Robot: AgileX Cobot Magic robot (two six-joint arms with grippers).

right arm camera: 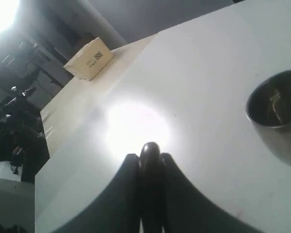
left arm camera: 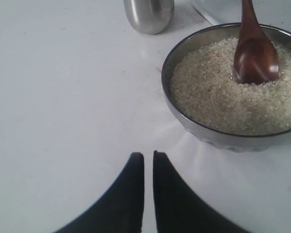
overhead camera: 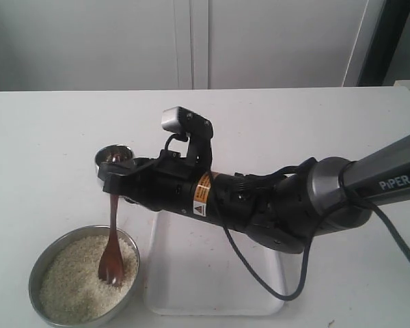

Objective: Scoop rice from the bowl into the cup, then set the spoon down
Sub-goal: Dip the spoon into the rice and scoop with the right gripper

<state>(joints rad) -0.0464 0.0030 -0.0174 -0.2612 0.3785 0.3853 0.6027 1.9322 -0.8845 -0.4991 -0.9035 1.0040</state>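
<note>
I hold slim reddish wooden spoon (overhead camera: 111, 260) pinched in right gripper (overhead camera: 116, 181), tip in off-white rice (overhead camera: 68, 290) of wide grey metal bowl (overhead camera: 33, 287); pour, set-down not yet done (left gripper (left arm camera: 148, 160) jaws nearly together, empty).

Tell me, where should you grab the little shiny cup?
Grip the small shiny steel cup around its rounded body, coming level from the bare-table side away from the wide grey metal bowl. It stands upright with no handle, and the right end effector with the reddish-brown wooden spoon crowds its other side.
</note>
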